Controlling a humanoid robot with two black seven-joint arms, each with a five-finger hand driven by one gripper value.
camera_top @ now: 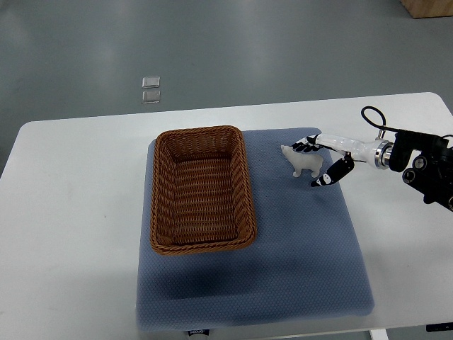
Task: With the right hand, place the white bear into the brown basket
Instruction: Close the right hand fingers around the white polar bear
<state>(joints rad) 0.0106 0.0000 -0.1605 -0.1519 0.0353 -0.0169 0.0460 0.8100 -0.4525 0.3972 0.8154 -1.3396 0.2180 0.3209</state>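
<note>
floor [212,42]: grey, glossy | table [71,212]: white | mat [297,241]: blue

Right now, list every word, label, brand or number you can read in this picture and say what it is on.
No text can be read with confidence.
A small white label on the front edge of the blue mat: too small and blurred to read.
The brown basket, the white bear, the right hand and the white table: no print visible.
</note>
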